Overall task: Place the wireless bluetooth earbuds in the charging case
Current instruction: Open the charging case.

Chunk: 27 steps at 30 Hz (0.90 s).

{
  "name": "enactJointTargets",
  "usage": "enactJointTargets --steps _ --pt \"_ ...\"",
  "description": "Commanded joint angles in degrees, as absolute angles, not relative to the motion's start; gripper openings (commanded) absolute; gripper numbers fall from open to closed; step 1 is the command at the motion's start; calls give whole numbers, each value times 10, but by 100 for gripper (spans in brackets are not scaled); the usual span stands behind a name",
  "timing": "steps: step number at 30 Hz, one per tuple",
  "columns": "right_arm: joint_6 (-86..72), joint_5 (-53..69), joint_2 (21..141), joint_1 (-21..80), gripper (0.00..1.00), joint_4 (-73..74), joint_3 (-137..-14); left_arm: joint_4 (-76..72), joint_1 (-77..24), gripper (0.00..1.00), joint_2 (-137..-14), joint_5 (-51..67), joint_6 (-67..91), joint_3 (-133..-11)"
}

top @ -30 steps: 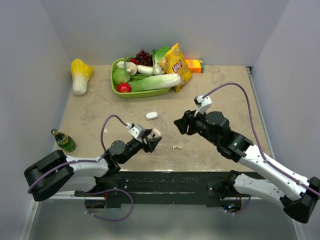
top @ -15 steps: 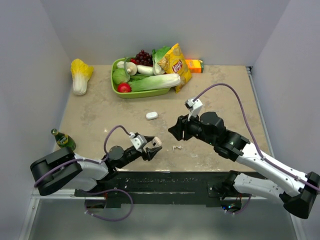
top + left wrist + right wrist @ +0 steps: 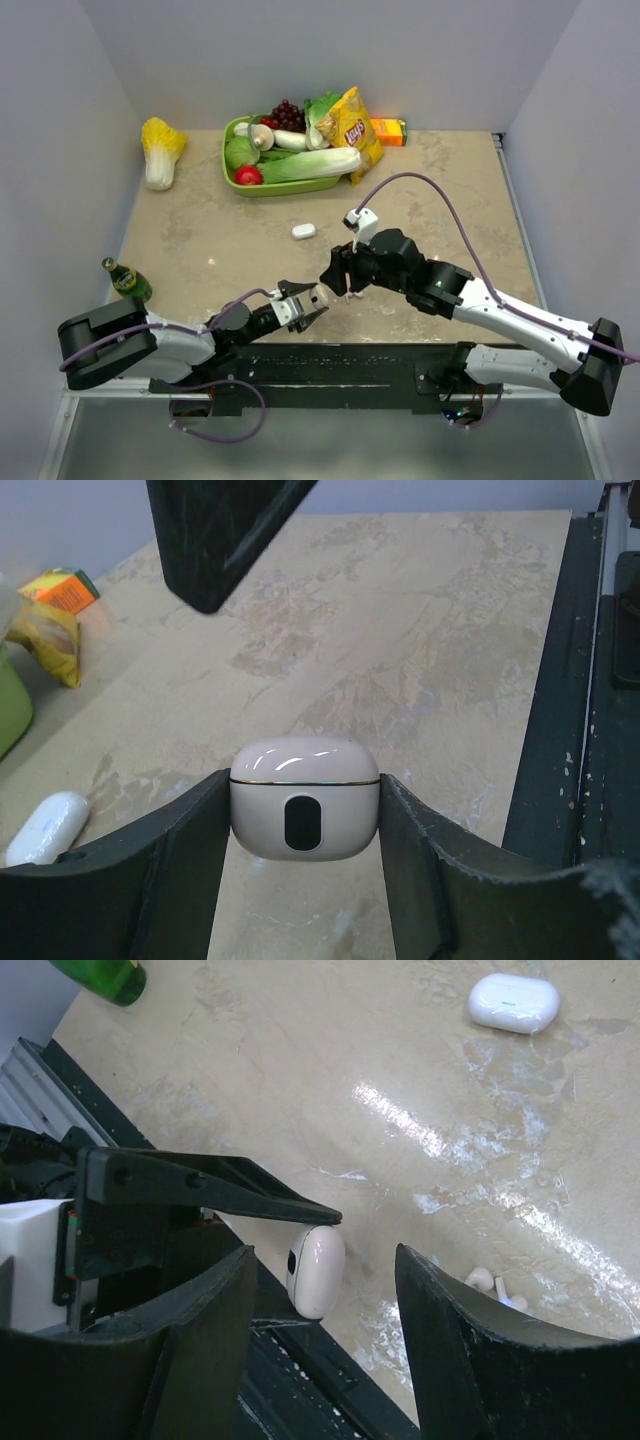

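since a second ago the right arm has swung left and nearer, bringing the right gripper (image 3: 333, 278) just beside the left gripper (image 3: 312, 300), which has itself drawn back toward the near edge.

the left fingers are clamped on the charging case (image 3: 305, 810), one on each side, holding it off the table with its lid closed and the seam line showing. the right fingers stand apart with nothing between them, pointed at the case.

the two wireless bluetooth earbuds (image 3: 495, 1285) lie close together on the table, near the front edge and just right of the held case. the top view shows them partly hidden under the right arm.

the step in hand looks like opening the case, since no bud can go in while the lid is closed. the next move probably calls for the right fingertips to catch the lid at the seam and lift it while the left grip stays firm. only then can the buds be picked up.

counted: two earbuds, one held case, a second white case (image 3: 303, 231) lying farther out mid-table, one green bottle (image 3: 127, 281) at near left, one green tray (image 3: 280, 188) of produce at the far side.
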State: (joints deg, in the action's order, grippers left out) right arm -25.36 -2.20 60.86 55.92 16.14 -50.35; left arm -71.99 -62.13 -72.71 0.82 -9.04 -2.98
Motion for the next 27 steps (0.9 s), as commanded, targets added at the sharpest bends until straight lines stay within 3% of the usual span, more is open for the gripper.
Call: enactJointTargets --steps 1,27 --pt "-265 -27 614 567 61 144 -516 -1065 -631 0 -694 11 -127 -34" --pt "-265 -39 635 572 61 137 -491 -984 -642 0 -633 -15 -143 -51"
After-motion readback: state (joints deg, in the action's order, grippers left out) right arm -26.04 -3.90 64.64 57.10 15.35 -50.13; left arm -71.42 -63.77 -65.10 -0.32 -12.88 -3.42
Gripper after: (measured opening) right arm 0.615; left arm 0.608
